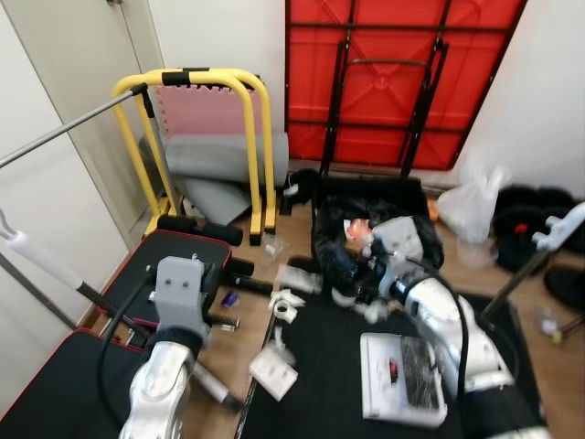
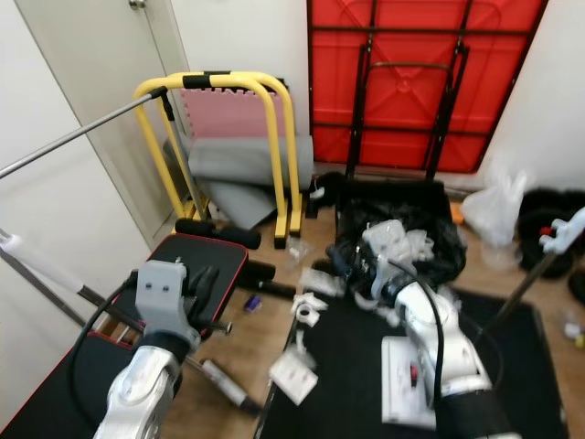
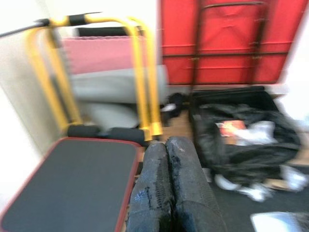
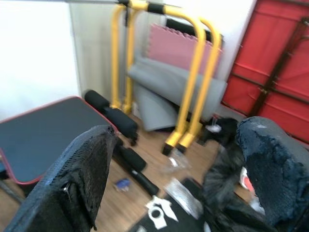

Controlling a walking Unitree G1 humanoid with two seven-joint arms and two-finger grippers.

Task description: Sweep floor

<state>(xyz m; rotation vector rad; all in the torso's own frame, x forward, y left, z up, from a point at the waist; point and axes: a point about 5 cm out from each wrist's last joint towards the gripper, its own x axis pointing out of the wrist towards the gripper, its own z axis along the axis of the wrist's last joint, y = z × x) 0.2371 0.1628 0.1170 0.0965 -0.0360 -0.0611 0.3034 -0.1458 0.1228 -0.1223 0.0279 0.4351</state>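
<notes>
- On the wood floor and the black mat's edge, scraps of paper, a tape roll and wrappers lie scattered; sweeping looks barely begun.
- No broom can be picked out; a white-handled pole leans at the left, its end hidden.
- Left gripper is raised over the bench, fingers pressed together, empty.
- Right gripper reaches forward near the black bag, fingers spread wide, holding nothing.

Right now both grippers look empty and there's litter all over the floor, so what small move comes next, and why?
Probably swing the right gripper, fingers apart, toward the white-handled pole leaning at the robot's right. It may be the sweeping tool, though its head can't be seen. The left gripper is shut on nothing, and wrappers lie on the wood floor unswept.
</notes>
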